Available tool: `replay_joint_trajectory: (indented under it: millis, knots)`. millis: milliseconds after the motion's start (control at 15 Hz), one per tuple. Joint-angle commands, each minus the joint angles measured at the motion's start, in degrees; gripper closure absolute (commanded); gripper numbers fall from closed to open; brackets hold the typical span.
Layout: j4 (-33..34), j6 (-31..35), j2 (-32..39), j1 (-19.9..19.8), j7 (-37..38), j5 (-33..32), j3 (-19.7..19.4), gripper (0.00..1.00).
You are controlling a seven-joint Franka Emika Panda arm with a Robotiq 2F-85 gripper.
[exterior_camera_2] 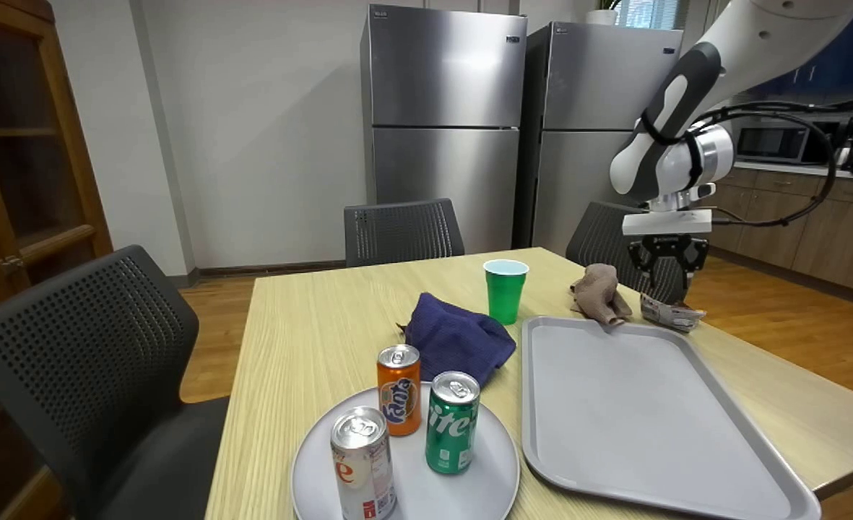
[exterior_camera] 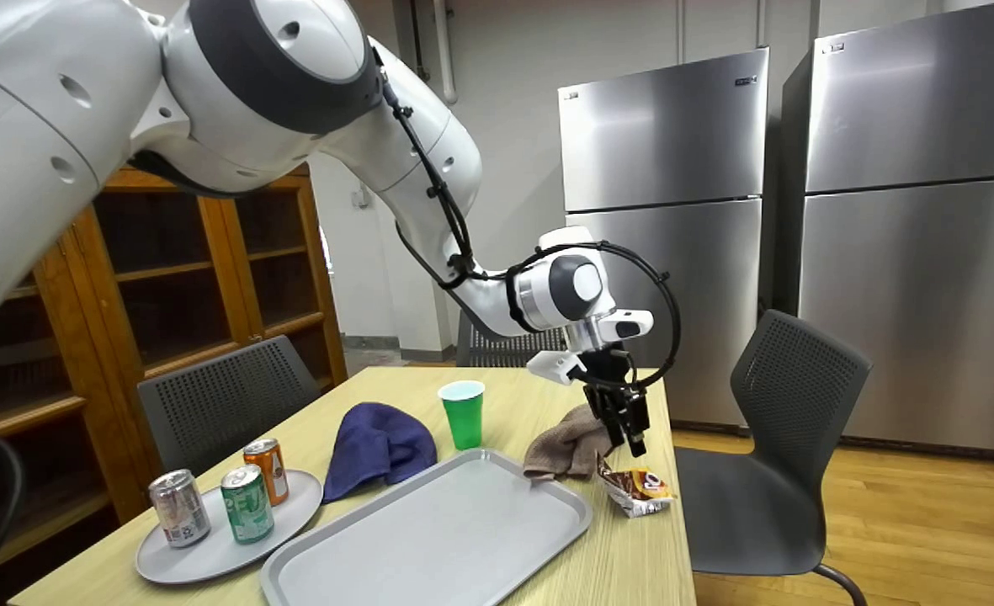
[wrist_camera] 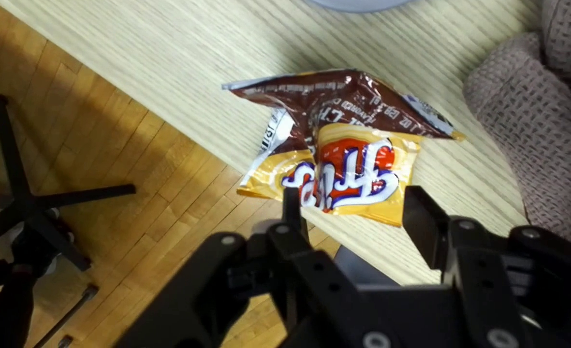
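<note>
My gripper (wrist_camera: 354,193) stands open in the wrist view, its two fingers apart on either side of the yellow end of a snack bag. The bag (wrist_camera: 362,106) is brown, yellow and red, creased down the middle, and lies on the table near its edge. In an exterior view the fingertips of the gripper (exterior_camera: 629,446) hang just above the bag (exterior_camera: 644,486); whether they touch it I cannot tell. Nothing is gripped. A brown towel (exterior_camera: 568,442) lies crumpled close beside the bag, behind the gripper; it shows at the right of the wrist view as well.
A grey tray (exterior_camera: 429,539) lies on the table (wrist_camera: 169,72) beside the bag. Past it are a navy cloth (exterior_camera: 379,450), a green cup (exterior_camera: 463,417) and a round plate (exterior_camera_2: 495,469) with three cans. A dark chair (exterior_camera: 753,497) stands against the table edge near the gripper.
</note>
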Motion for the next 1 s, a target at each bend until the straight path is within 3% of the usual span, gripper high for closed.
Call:
replay_joint_trajectory:
  millis: [0,67,133,933]
  knots:
    - [-3.99,2.38,-4.99,1.54,-2.41,-1.14,-0.23,0.1]
    - [-4.67,3.13,-5.89,1.91,-2.67,-1.35,-0.19,0.02]
    - [-5.69,4.05,-7.08,2.36,-3.23,-1.51,-0.06,0.0]
    - [-19.16,9.69,-20.96,12.7,-3.55,-10.12,0.54,0.0]
